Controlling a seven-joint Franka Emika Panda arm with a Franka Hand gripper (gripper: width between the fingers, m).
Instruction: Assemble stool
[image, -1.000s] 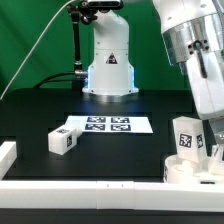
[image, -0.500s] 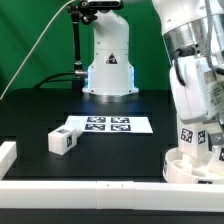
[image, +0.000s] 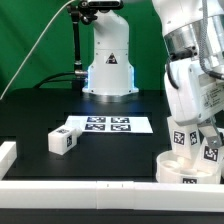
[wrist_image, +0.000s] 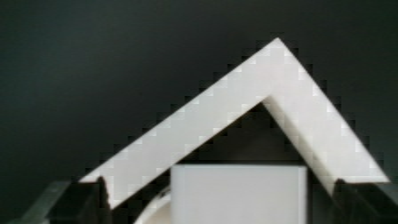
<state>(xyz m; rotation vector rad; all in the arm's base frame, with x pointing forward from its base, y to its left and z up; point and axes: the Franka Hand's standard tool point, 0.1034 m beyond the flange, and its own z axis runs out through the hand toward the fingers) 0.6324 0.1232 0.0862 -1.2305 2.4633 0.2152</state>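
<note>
Even, bright lighting on a dark table; wrist view soft and blurred.

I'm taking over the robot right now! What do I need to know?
The gripper is low over the seat, with a leg between its fingers. It is not clamped.
The seat sits at the exterior view's right, by the front rail. Two tagged legs stand at it.
The spare leg lies beside the marker board.
Done: one leg is fixed.
Left: finish the second leg, then fetch and fix the spare.
</note>
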